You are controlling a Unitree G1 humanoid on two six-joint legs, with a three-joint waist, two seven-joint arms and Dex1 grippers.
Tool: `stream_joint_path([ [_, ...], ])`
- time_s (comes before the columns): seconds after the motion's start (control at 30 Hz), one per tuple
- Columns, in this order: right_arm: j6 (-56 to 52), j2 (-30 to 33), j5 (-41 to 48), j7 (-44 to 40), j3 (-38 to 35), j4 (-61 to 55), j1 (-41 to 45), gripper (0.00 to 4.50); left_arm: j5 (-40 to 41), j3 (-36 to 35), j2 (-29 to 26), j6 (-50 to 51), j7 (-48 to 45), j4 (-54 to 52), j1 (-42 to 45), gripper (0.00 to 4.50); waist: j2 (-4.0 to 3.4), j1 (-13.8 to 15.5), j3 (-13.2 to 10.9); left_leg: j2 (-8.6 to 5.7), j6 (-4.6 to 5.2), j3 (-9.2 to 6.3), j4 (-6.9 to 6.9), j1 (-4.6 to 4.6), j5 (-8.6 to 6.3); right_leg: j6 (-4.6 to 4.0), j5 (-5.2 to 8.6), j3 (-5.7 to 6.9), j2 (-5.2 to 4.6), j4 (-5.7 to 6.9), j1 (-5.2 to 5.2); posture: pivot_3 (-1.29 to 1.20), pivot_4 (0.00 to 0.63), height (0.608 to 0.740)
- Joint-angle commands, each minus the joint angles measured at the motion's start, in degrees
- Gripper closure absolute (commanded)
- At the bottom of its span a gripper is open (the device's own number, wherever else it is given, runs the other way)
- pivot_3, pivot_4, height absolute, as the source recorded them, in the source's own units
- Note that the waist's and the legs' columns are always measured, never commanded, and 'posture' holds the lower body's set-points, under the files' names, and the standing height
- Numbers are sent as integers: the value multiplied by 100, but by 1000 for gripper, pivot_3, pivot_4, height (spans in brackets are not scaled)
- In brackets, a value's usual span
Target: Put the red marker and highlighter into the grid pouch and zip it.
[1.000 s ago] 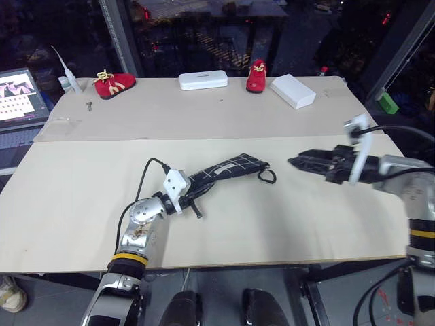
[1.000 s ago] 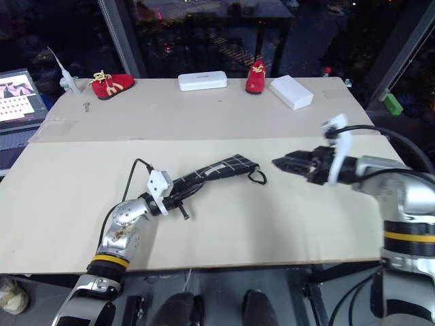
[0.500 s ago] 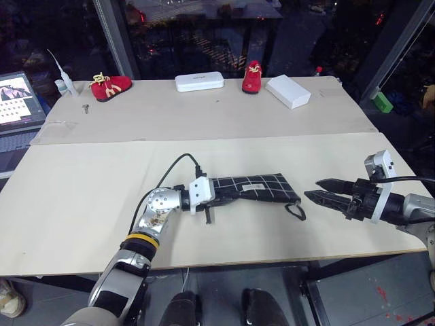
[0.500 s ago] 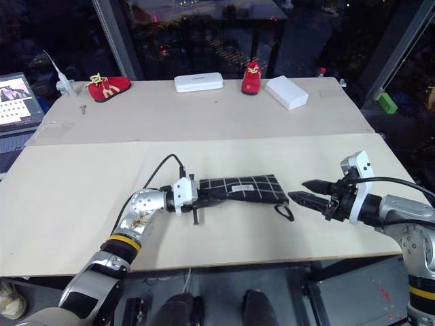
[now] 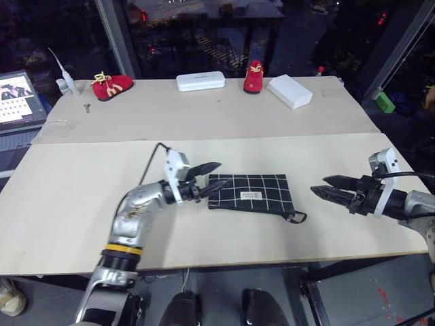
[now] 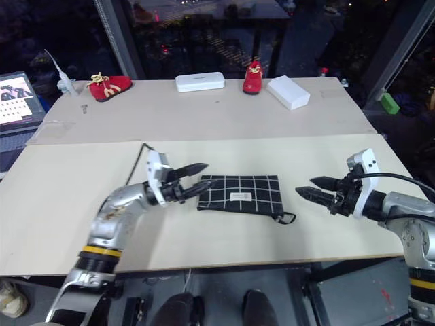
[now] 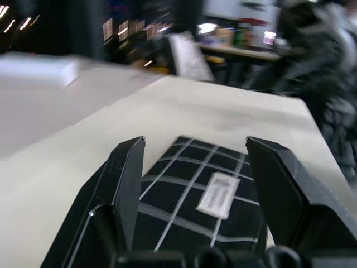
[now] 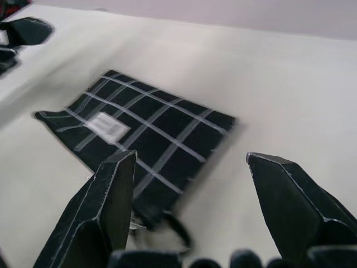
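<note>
Since the preceding frames the left gripper [image 5: 209,178] had released the grid pouch [image 5: 249,192] and drawn back off its end; its fingers had spread apart, and the pouch, previously lifted at an angle, lay flat on the table [image 5: 81,204]. The pouch's long axis ran from one gripper toward the other. The left gripper hovered empty just beside the pouch's near short edge, pointing along that axis, jaws parted to either side of the fabric as seen from the left wrist. The right gripper [image 5: 328,188] stood wide and empty, facing the opposite end. The black pull loop [image 5: 295,217] lay at that far corner, between pouch and right gripper, nearer the right arm. Judged from this layout, the right arm was better placed for the zipper.
</note>
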State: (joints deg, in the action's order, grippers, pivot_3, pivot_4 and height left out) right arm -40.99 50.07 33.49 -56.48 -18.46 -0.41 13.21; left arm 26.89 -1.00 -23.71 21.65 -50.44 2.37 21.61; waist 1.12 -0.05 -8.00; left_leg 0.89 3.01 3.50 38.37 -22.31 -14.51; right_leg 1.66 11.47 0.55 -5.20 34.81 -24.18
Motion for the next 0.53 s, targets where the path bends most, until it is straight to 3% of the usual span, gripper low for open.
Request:
stream_joint_path([
  [0.03,542,110,-248,-76,-120,517,139,970,-60,-674,-487,236,425,-199,-573,1388,0,-19,0,0,0,1,0,2,0,-3,3,-2,0,5,0,0,150,740],
  [0.17,784,39,-371,-60,-98,1101,340,970,-92,-1397,-859,28,773,-122,-1175,1388,1,-53,-2,2,-1,2,-2,2,0,-11,7,0,-2,10,-5,0,150,740],
  [0.3,957,-76,-483,-106,50,1436,528,970,-84,-1824,-896,-125,1039,-25,-1413,1388,1,1,-2,-1,-2,4,-1,7,1,-12,7,0,-12,8,2,0,150,740],
  [0.53,1153,-273,-687,-97,288,1855,854,970,-66,-1783,-614,-310,1186,-319,-1557,1388,1,53,-2,-2,-4,6,-4,-1,0,-12,7,1,-13,6,-5,0,150,740],
])
